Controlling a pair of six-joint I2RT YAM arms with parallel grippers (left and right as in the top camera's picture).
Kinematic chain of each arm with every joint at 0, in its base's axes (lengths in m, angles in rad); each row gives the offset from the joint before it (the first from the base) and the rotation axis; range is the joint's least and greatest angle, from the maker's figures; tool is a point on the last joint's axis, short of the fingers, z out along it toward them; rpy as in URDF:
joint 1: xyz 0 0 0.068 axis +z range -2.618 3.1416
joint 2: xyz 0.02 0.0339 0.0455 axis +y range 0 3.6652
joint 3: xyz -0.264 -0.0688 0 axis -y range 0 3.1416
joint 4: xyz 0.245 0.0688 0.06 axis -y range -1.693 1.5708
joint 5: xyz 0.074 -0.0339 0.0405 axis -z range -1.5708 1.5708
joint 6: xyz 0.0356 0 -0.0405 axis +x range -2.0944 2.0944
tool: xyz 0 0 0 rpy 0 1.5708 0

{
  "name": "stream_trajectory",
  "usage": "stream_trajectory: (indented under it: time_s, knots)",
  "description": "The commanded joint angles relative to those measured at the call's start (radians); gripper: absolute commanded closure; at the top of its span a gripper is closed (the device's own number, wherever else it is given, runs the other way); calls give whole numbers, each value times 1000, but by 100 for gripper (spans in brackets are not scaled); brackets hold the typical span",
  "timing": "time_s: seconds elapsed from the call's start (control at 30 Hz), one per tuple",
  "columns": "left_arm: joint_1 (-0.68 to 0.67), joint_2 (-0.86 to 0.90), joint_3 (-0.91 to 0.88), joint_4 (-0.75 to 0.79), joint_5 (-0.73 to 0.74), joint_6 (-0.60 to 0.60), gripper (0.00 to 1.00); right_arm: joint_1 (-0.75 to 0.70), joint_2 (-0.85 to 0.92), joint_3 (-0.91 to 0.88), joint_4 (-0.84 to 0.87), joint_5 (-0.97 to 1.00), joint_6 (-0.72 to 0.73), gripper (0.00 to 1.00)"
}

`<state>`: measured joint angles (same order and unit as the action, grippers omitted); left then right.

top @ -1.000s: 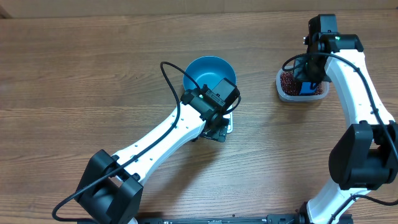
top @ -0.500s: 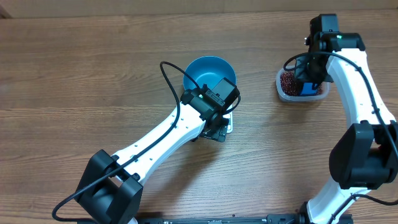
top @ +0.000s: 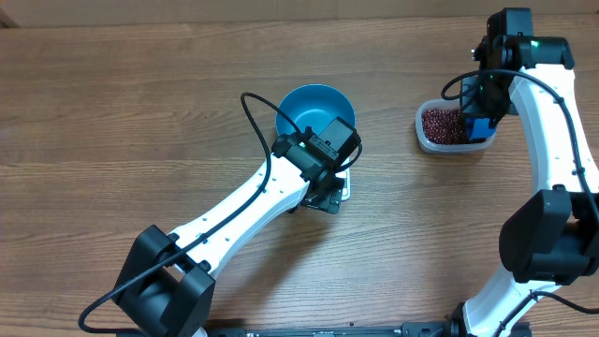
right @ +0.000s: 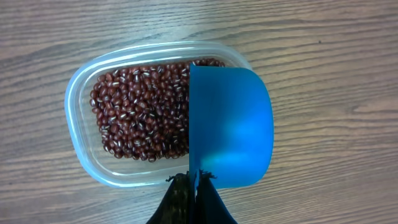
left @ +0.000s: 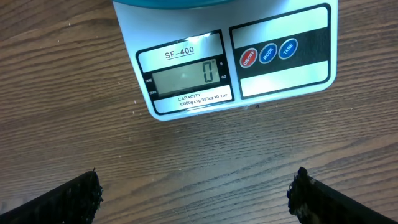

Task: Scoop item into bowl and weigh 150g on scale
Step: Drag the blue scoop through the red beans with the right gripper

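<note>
The blue bowl (top: 314, 108) stands on the white scale (left: 236, 62), whose display reads 0. My left gripper (left: 196, 193) hangs open over bare wood just in front of the scale's front edge, holding nothing. The beans (right: 140, 115) fill a clear plastic tub (right: 81, 143) at the right of the table (top: 454, 126). My right gripper (right: 194, 177) is shut on the handle of a small blue scoop (right: 230, 127). The scoop sits over the tub's right end with its outer side toward the camera, so its inside is hidden.
The left arm (top: 243, 211) stretches diagonally from the front left to the scale, covering most of it from above. The right arm (top: 552, 140) runs along the table's right side. Bare wood lies between bowl and tub.
The right gripper has shifted right with the scoop, from over the tub's middle to its right end, uncovering more beans. The left arm has not moved.
</note>
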<state>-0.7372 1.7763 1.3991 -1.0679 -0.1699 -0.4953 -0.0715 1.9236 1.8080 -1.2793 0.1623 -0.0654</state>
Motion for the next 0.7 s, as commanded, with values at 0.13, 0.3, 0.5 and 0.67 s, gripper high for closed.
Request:
stream_trajectory:
  time_s: [0.13,0.3,0.5,0.67]
  knots:
    - [4,-28,-6,3,-21,-14,0,-2,5,24,-14,-27,-111,96]
    - [4,-28,-6,3,-21,-14,1,10,5,10,-24,56,-129,96]
    - [4,-28,-6,3,-21,-14,0,37,17,-34,15,99,-130,96]
    - [4,-28,-6,3,-21,-14,0,65,24,-89,48,98,-126,96]
